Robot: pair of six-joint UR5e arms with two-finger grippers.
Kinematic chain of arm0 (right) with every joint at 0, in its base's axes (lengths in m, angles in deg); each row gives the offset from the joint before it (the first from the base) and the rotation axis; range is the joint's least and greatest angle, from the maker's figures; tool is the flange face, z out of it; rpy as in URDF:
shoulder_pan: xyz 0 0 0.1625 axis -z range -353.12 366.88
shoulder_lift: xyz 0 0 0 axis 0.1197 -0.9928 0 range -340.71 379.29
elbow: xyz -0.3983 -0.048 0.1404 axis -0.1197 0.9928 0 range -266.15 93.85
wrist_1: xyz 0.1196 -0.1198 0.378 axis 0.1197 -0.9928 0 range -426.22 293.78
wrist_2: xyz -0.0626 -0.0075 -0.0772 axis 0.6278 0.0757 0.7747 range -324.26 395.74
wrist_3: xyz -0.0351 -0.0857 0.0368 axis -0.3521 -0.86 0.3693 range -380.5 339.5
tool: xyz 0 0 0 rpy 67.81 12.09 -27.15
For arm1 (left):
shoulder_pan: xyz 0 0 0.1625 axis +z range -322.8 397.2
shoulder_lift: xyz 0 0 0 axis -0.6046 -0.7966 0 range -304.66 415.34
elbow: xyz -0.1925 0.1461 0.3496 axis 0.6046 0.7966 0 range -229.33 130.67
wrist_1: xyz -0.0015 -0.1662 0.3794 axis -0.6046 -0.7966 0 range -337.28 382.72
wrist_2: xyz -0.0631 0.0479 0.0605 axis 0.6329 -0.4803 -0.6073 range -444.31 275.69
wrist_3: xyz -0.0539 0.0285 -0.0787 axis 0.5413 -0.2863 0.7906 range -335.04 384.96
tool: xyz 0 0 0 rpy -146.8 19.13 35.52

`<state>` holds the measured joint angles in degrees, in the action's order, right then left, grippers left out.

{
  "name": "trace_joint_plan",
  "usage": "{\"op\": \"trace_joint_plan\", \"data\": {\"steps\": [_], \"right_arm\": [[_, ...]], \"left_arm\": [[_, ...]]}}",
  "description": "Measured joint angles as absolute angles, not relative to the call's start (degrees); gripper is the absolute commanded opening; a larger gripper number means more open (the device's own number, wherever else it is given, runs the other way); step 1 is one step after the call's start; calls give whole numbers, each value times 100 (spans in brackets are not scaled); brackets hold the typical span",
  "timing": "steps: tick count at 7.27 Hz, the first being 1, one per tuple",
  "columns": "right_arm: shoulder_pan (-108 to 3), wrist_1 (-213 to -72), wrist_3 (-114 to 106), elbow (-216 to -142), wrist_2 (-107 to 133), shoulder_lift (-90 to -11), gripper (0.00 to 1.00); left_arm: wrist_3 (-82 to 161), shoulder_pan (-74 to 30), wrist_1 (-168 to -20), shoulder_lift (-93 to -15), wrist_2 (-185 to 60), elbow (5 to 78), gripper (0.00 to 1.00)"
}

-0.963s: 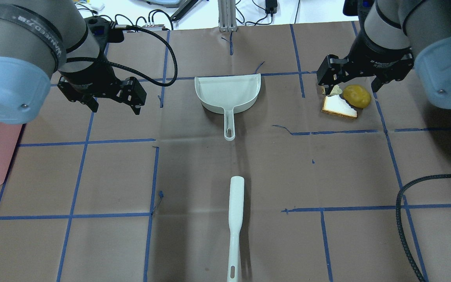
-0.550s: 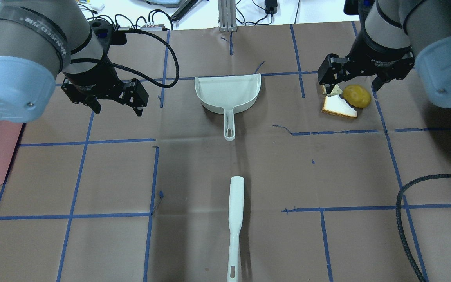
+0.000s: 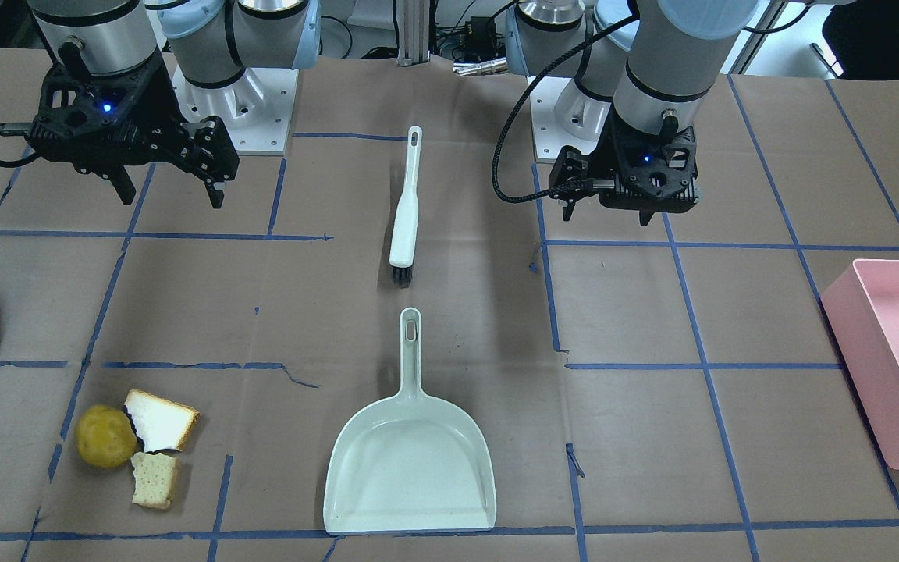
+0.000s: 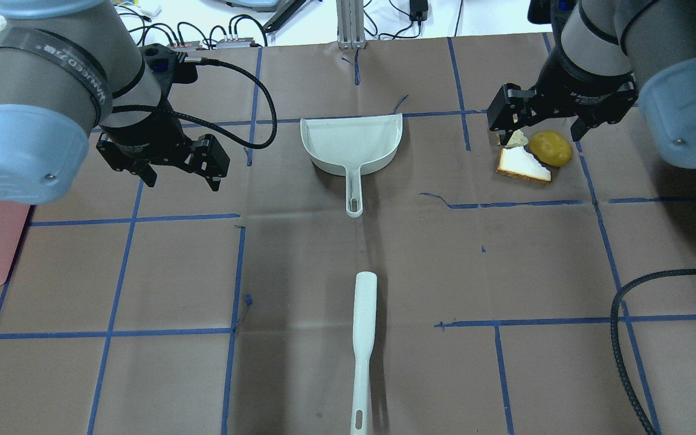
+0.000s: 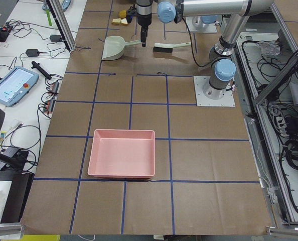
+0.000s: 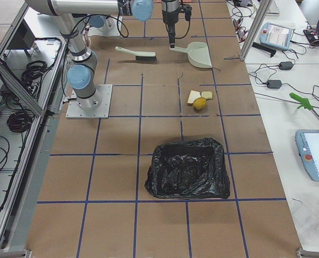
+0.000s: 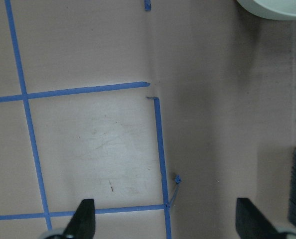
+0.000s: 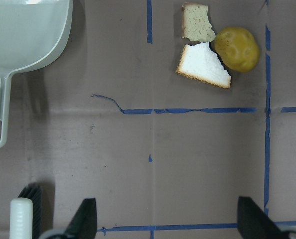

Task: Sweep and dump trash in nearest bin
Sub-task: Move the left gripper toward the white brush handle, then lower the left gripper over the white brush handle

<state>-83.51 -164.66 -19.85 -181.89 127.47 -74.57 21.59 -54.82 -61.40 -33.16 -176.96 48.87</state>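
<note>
**Nothing swept yet: both tools lie on the table, both grippers are empty**

The trash sits in one tight cluster on the table (image 4: 324, 254). It is a yellow-brown potato-like lump (image 4: 550, 148), a white slice (image 4: 523, 165) touching it, and a beige slice (image 3: 154, 479) just beside both. From the right gripper (image 3: 171, 197), which hangs above the table with its jaws spread wide and nothing between them, the cluster lies ahead on the side away from the robot's base. In the right wrist view it sits ahead and a little to the right.

The bin (image 6: 187, 169), lined with a black bag, stands beyond the trash, farther out to that gripper's right and well apart from it. No trash shows inside it.

The dustpan (image 4: 351, 145) lies flat and bare to the right gripper's left, and the brush (image 4: 363, 338) lies behind the dustpan in line with its handle, between the two arms. Neither is touched.

The left gripper (image 4: 182, 179) hovers wide open over bare table, with the dustpan and brush to its right and the pink tray (image 3: 898, 359) out to its left.

By my reading you have the whole job ahead of you: take up brush and dustpan, sweep the three pieces in, and tip them into the bin.
</note>
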Motion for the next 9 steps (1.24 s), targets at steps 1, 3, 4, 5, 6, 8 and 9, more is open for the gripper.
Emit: {"op": "trace_joint_plan", "data": {"steps": [1, 3, 4, 5, 6, 8, 9], "right_arm": [[-8349, -16453, -2009, -18195, 12755, -7462, 100], [-8348, -16432, -2089, -18205, 12741, -7458, 100], [-8345, -16434, -2259, -18209, 12757, -7451, 100], [-8342, -16440, -2438, -18211, 12775, -7447, 100], [-8341, -16442, -2527, -18212, 12786, -7448, 100], [-8339, -16453, -2572, -18213, 12761, -7448, 100], [-8339, -16459, -2576, -18213, 12745, -7449, 100]], "left_arm": [[2170, -5482, -6139, -3313, -17693, 4888, 100], [2194, -5482, -6139, -3328, -17689, 4890, 100], [2210, -5482, -6139, -3345, -17688, 4890, 100], [2242, -5494, -6140, -3351, -17676, 4888, 100], [2335, -5540, -6144, -3345, -17619, 4889, 100], [3069, -5972, -6159, -3380, -17326, 4911, 99], [3662, -6458, -6113, -3392, -17291, 5010, 99]]}}
